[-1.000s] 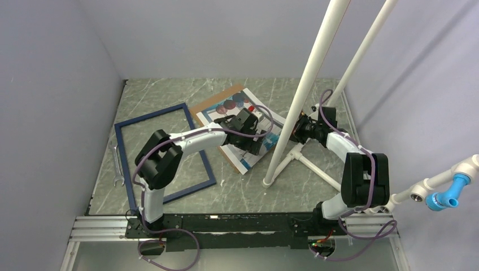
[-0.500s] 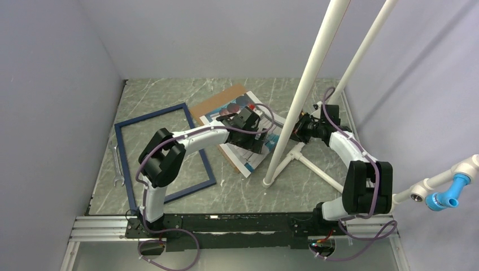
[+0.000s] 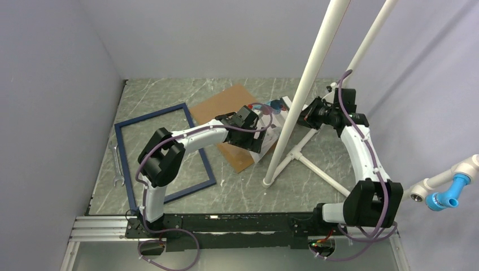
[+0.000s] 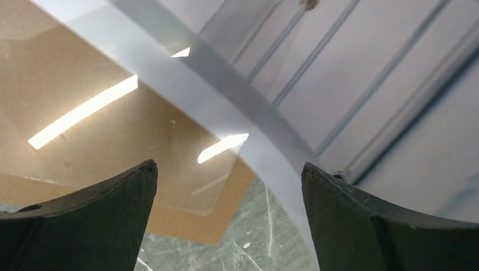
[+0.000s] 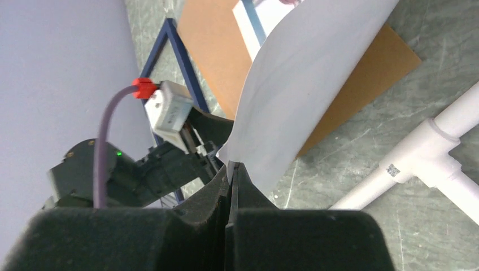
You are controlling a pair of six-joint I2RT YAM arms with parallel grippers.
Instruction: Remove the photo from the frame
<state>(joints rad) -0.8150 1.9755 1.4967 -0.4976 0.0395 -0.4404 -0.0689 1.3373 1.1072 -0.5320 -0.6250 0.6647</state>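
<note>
The navy frame (image 3: 164, 152) lies flat and empty at the left of the table; its corner also shows in the right wrist view (image 5: 186, 79). The photo (image 3: 274, 107) is lifted off the brown backing board (image 3: 223, 104) and curls upward, its white back (image 5: 305, 73) facing the right wrist camera. My right gripper (image 5: 231, 169) is shut on the photo's corner, up behind the white pole (image 3: 308, 117). My left gripper (image 3: 257, 141) hovers open just over the board's near corner (image 4: 229, 169), nothing between its fingers (image 4: 113, 214). A clear glossy sheet (image 4: 141, 141) lies on the board.
A white pipe stand (image 3: 305, 79) rises between the two arms, with its T-shaped foot (image 5: 429, 141) on the table. A wrench (image 3: 117, 164) lies by the left wall. Pipe with a blue fitting (image 3: 446, 195) sticks in at the right.
My right gripper has risen and drawn back to the right with the photo, peeling it off the board. More bare brown board now shows. The left gripper has stayed put, open.
</note>
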